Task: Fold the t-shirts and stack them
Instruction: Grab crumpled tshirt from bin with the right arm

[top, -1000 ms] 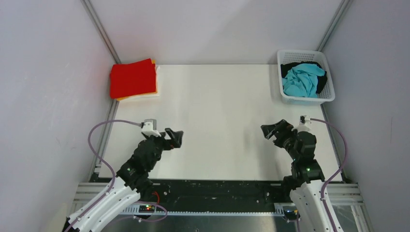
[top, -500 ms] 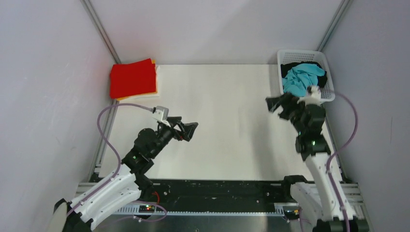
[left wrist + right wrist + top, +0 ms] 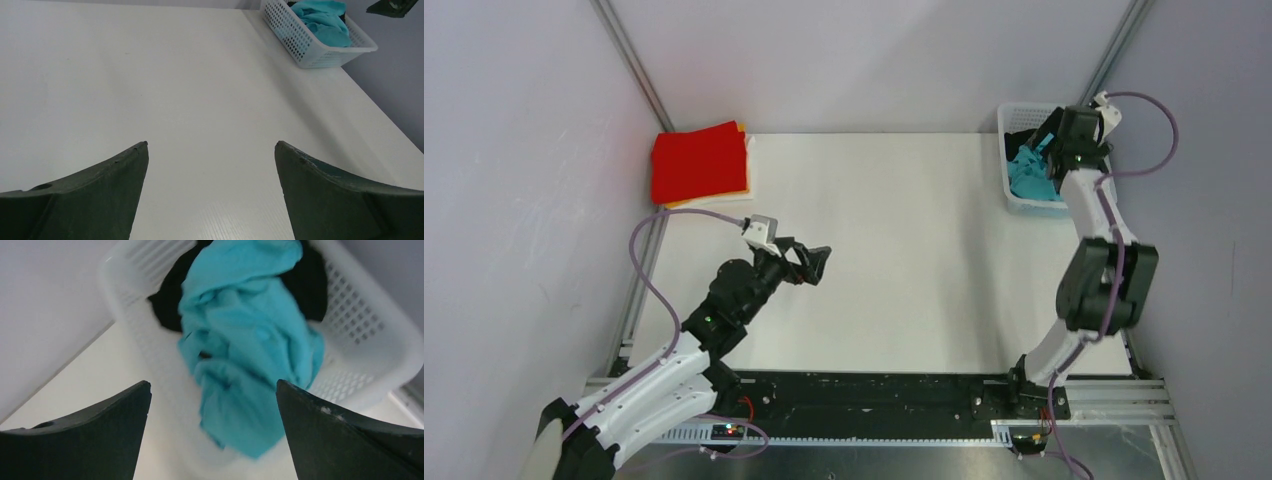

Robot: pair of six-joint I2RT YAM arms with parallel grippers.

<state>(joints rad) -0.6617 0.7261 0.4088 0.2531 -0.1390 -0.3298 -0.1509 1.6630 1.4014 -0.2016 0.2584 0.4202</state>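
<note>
A crumpled turquoise t-shirt (image 3: pixel 1028 172) lies on a black t-shirt (image 3: pixel 311 282) in the white basket (image 3: pixel 1036 206) at the back right; it also shows in the right wrist view (image 3: pixel 245 355) and the left wrist view (image 3: pixel 322 17). My right gripper (image 3: pixel 1046 135) is open and empty just above the basket, jaws wide over the turquoise shirt. A folded stack with a red t-shirt (image 3: pixel 698 162) on top, orange and white edges under it, sits at the back left. My left gripper (image 3: pixel 812 262) is open and empty above the bare table.
The white table (image 3: pixel 884 240) spreads between the stack and the basket. Grey walls with metal corner posts (image 3: pixel 629 60) close in the back and sides. The arm bases stand on a black rail (image 3: pixel 874 400) at the near edge.
My right arm has stretched far back and now hovers over the basket. My left gripper has risen a little and shifted slightly to the right and back.
</note>
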